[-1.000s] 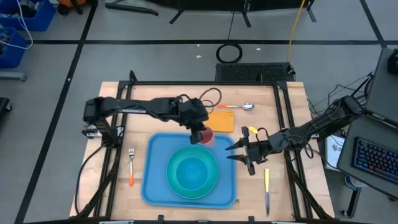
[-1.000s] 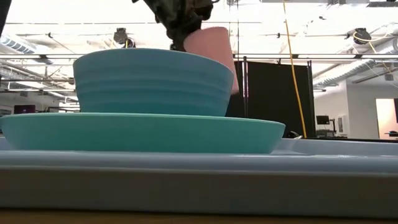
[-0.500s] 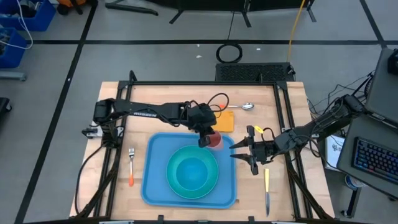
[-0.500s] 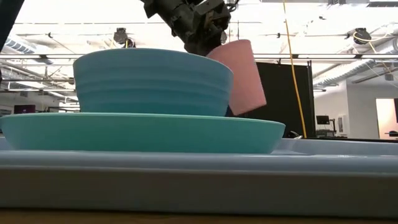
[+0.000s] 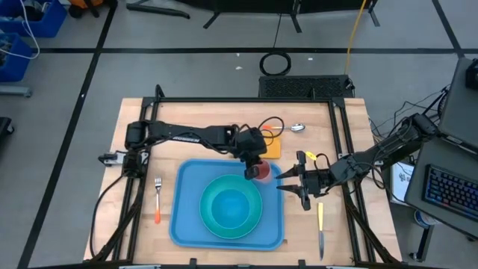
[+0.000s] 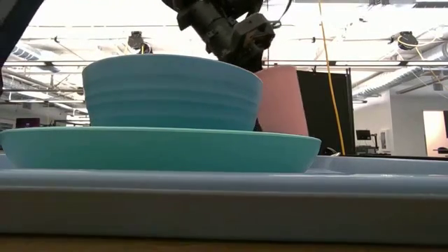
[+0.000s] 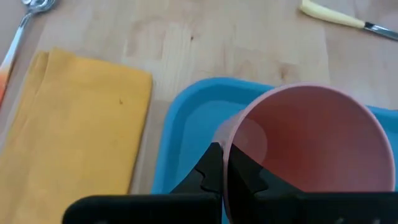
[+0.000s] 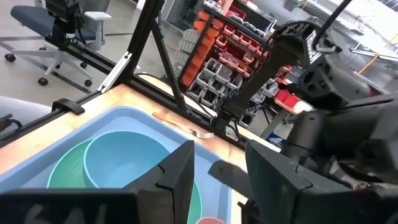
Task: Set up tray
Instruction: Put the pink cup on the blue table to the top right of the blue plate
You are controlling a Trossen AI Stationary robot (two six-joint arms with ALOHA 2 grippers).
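The blue tray lies on the wooden table and carries a turquoise plate with a turquoise bowl on it. My left gripper reaches across from the left and is shut on a pink cup above the tray's far right corner. In the low view the cup leans behind the bowl, its base hidden by the plate. My right gripper hovers open just off the tray's right edge, holding nothing. My left gripper pinches the pink cup's rim on the side nearest the arm, one finger outside the wall and one inside. The fingers come slanting down from the table's left. The cup is slightly tilted, mouth up; whether its base touches the tray is hidden.
An orange napkin and a spoon lie beyond the tray's far right corner. A fork lies left of the tray, and a yellow-handled knife right of it. The table's metal frame runs round the edges.
My left gripper has carried the pink cup toward the table's right and down, from above the bowl's far side to the tray's far right corner. The cup hung tilted half a second ago and now is less tilted and lower.
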